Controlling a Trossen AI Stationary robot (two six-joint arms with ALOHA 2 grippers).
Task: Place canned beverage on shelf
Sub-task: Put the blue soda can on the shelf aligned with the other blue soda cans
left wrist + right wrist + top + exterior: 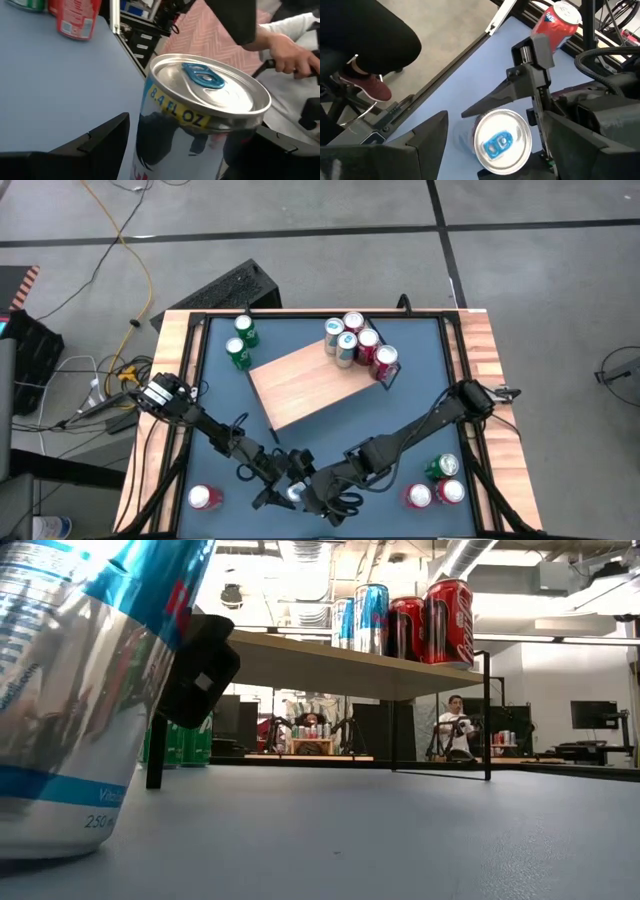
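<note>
One upright silver-and-blue can [200, 110], blue tab, between both wide-spread hands, left hand [190, 150] and right hand [490, 150], ungripped.

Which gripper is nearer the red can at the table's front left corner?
Left. The left gripper sits a short way to the right of that red can; the right gripper lies just beyond it, farther away.
</note>
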